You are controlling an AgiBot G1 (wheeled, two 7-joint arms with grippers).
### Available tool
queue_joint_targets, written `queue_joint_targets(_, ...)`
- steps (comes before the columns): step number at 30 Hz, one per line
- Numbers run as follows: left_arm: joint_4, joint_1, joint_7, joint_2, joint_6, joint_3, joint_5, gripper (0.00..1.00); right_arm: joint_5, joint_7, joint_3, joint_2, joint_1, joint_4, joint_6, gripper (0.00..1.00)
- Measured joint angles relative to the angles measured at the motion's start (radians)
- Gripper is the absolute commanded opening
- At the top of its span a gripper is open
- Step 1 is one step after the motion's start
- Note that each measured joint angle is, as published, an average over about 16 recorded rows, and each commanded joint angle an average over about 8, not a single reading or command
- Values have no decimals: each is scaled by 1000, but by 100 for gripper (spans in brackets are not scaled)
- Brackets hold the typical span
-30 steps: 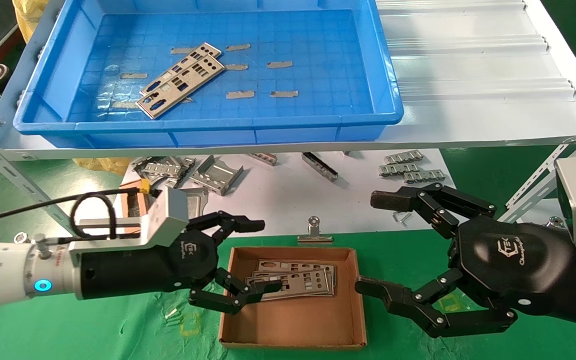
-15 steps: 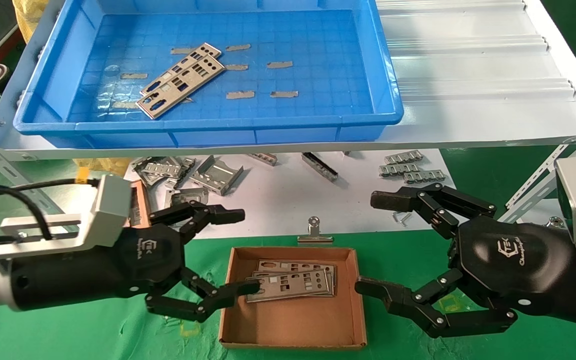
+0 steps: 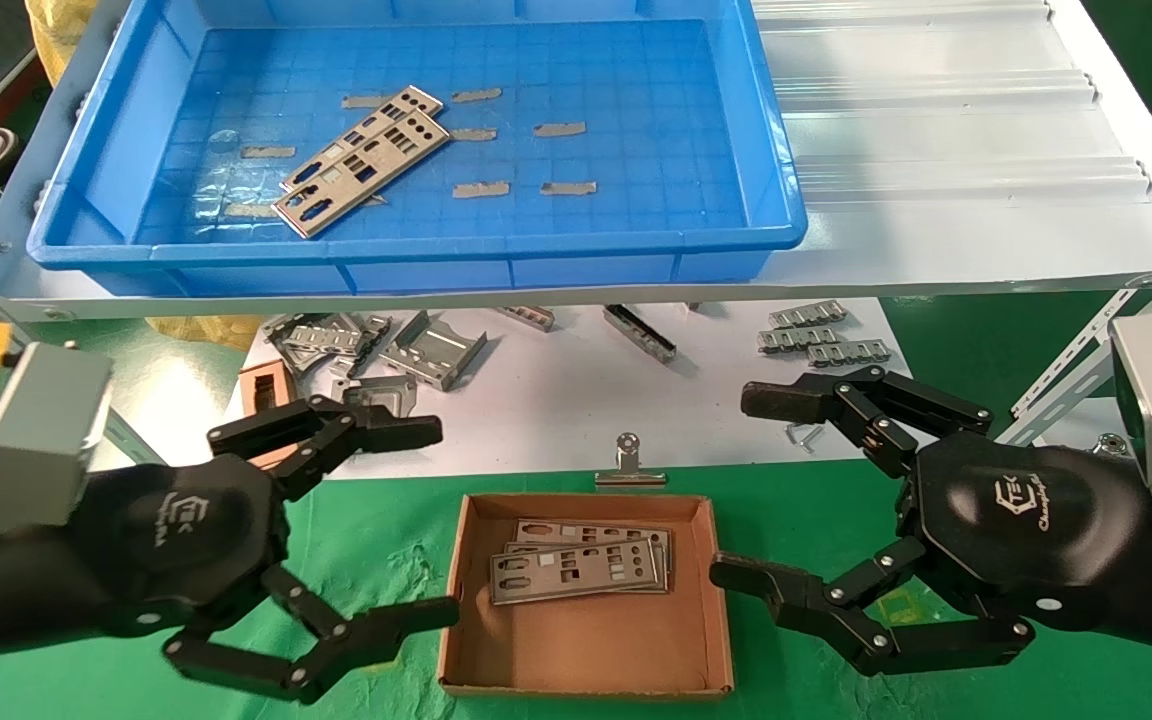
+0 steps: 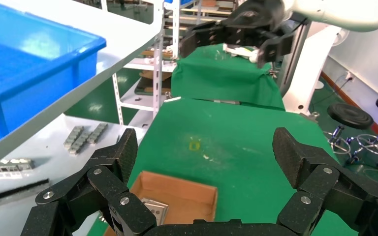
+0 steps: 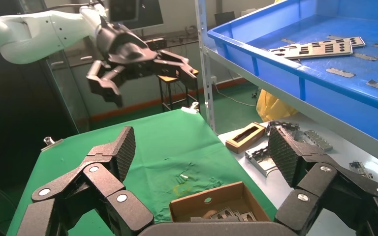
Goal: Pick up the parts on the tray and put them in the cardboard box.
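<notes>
A few I/O shield plates are stacked in my cardboard box, two more plates left in the blue tray at 11 o'clock. My left claw gapes wide, empty, beside the box; right claw idles wide open too.

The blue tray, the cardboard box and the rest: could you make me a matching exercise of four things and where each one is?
Things:
1. blue tray
2. cardboard box
3. binder clip
4. left end effector

Places:
A. on the green cloth, holding stacked plates
B. on the white shelf, holding two plates
C. open, beside the box
D. just beyond the box's far wall

Pairs: 1-B, 2-A, 3-D, 4-C
</notes>
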Motion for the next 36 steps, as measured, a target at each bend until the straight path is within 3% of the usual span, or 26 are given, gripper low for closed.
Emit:
queue_joint_targets(14, -94, 50, -36, -71, 38, -81, -57, 100, 0, 0, 0, 0, 0, 0, 0, 100)
queue_joint_targets(36, -88, 47, -35, -67, 35, -75, -53, 100, 0, 0, 0, 0, 0, 0, 0, 100)
